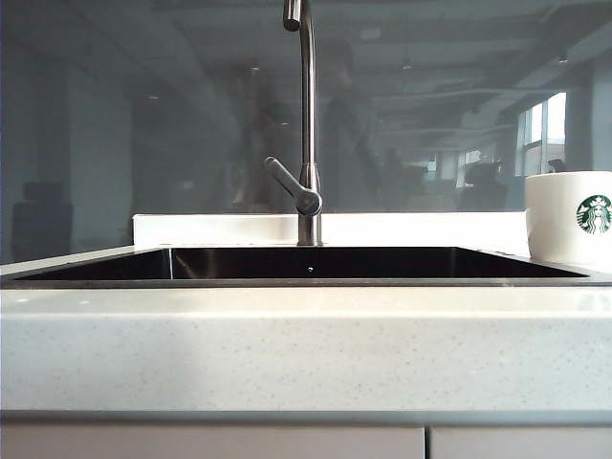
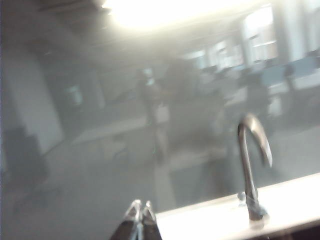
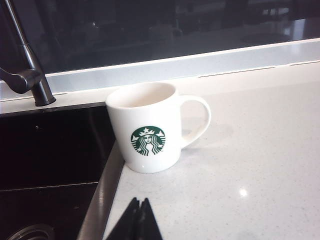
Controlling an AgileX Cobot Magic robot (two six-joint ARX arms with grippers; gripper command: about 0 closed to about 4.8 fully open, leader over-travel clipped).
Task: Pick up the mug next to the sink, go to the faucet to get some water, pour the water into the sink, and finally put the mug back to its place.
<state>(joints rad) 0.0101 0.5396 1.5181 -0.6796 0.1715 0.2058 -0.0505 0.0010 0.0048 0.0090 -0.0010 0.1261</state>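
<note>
Where pale speckled stone [image 1: 306, 344] fills the lower half of the exterior view: a counter front, wide and flat. Set into it, at 12 o'clock from the stone edge: the sink [image 1: 316, 263], a dark glossy basin behind a thin metal rim. Rising from the back ledge at the basin's 12 o'clock: the faucet [image 1: 307, 124], upright steel pipe, short lever angled toward 10 o'clock. At 3 o'clock of the basin, upright on the counter, just beside the rim: the mug [image 1: 571, 218], white, green round logo facing the camera. No arm visible in that view.

From the right wrist view: same mug [image 3: 149, 127], handle pointing to 3 o'clock, base close against the metal rim at the basin's corner. Right gripper [image 3: 138, 206] near the mug at its 6 o'clock, apart from it, dark fingertips pressed together, nothing between them.

From the blurred left wrist view: left gripper [image 2: 140, 212] raised before the dark glass wall, tips pressed together, nothing pinched; faucet [image 2: 250, 165] at its 2 o'clock.
</note>
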